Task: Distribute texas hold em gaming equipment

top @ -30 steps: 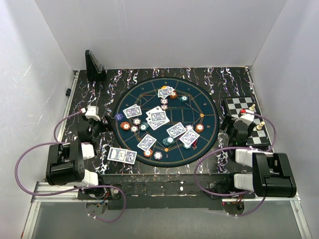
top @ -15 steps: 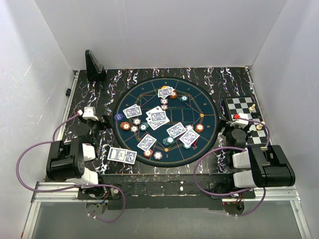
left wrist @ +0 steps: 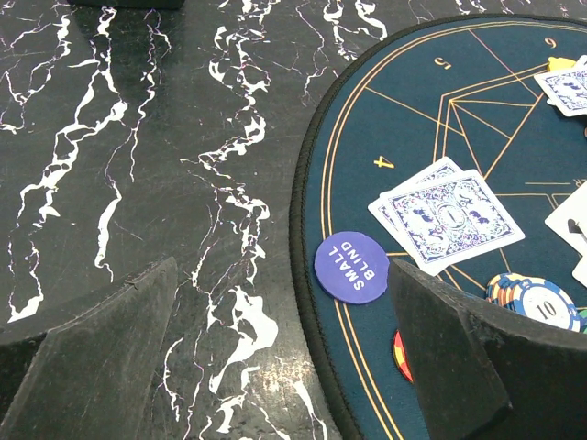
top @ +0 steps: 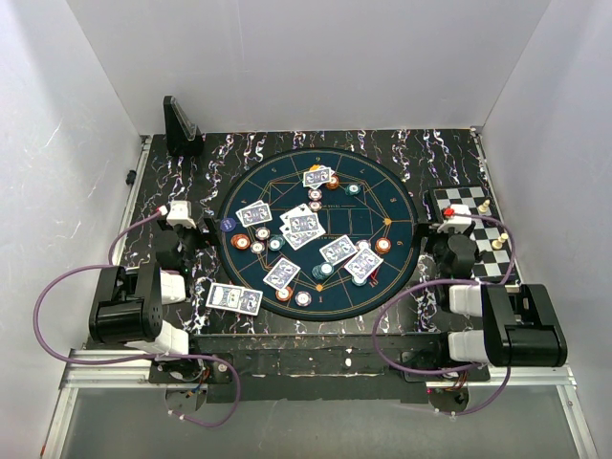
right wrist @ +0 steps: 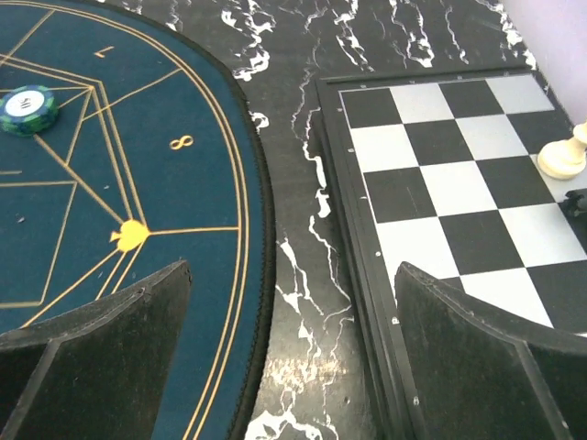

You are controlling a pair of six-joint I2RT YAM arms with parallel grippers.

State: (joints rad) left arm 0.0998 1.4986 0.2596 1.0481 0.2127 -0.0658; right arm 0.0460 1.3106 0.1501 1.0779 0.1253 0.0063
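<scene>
Near cards: a pair of small blue-white patterned playing cards [top: 234,298] lies off the mat, on the black white-veined marble tabletop [left wrist: 138,183] by the mat's near-left rim.
Left gripper: the left gripper [left wrist: 275,367] has its jaws spread wide with nothing between them. It hangs over the tabletop at the left rim of the round dark-blue felt mat with gold lines [top: 382,201].
Right gripper: the right gripper [right wrist: 289,357] is also wide and empty. It hangs over the mat's right rim and the strip of tabletop beside the black-white chessboard [right wrist: 459,202].
Blind marker: a purple disc printed SMALL BLIND [left wrist: 351,267] lies flat just inside the mat's left rim.
Chips by left finger: a small stack of striped poker chips, topped by a blue-white one marked 10 [left wrist: 541,302], sits just beside the right-hand finger.
Cards beyond disc: two overlapping patterned cards [left wrist: 449,215] lie near the purple disc.
Lone chip: a teal striped chip [right wrist: 27,108] rests alone on the mat's right part.
Mat centre: a fanned cluster of cards [top: 303,226] lies there, with chips scattered around it.
Chess piece: a cream chess piece [right wrist: 564,156] stands upright on the board.
Far left: a black upright stand [top: 180,127] stands at the table's back corner.
</scene>
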